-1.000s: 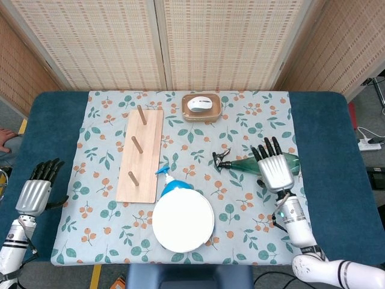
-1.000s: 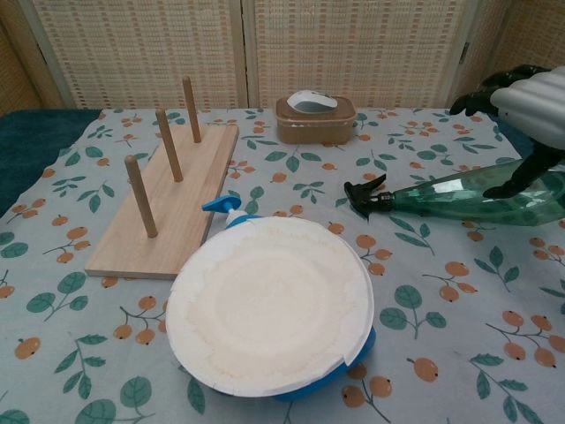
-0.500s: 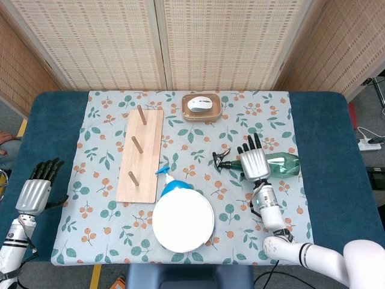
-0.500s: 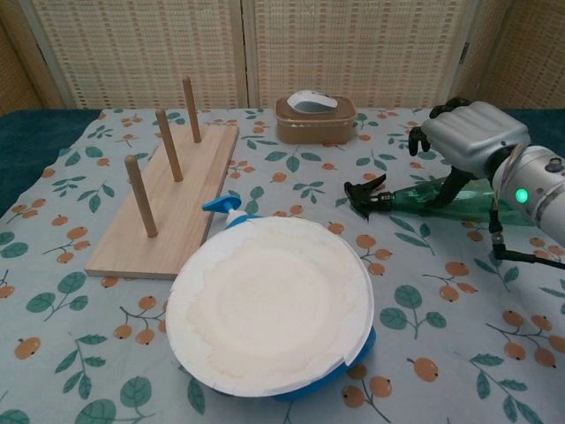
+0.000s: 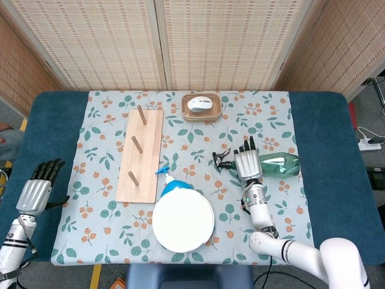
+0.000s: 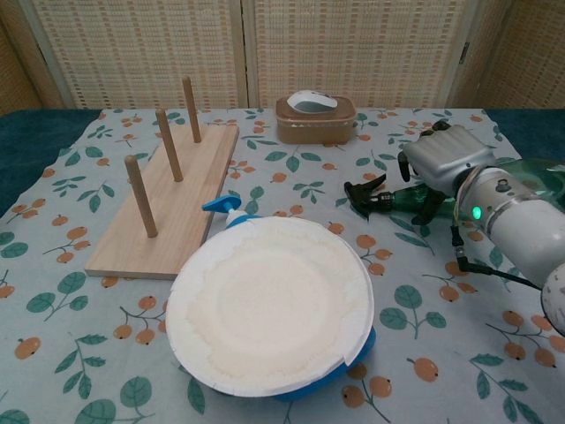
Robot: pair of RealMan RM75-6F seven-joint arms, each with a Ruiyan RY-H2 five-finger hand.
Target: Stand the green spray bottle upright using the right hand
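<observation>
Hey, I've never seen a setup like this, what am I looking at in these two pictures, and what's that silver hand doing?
This is a two-armed robot at a table, each arm ending in a metal hand with fingers. One picture looks down from its head, the other looks forward from its chest, so the same things show twice.

On the leaf-patterned tablecloth lie a wooden board with pegs, a brown box with a computer mouse on top, and a white paper plate resting on a blue spray bottle.

The green spray bottle lies on its side, its black nozzle pointing towards the board. The right hand is over its neck with fingers curled down around it; whether it grips yet is unclear. The left hand hangs open at the table's edge, holding nothing.
</observation>
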